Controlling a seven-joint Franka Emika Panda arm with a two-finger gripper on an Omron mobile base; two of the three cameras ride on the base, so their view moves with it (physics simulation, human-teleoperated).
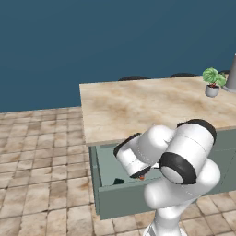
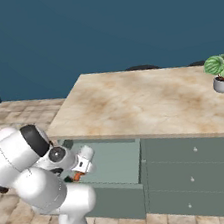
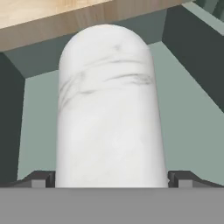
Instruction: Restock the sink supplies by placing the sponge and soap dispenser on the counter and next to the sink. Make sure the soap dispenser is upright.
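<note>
With its gripper [image 3: 112, 181] reaching into the open grey-green drawer [image 2: 113, 161], fingers [image 3: 41, 179] spread wide flank the white marbled cylindrical soap dispenser [image 3: 109, 109]. Pickup stage, apparently; next, close squarely on the bottle.

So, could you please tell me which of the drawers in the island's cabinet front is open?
The top left drawer, pulled out under the beige island top; the arm reaches down into it. The drawers to its right sit flush and closed.
</note>
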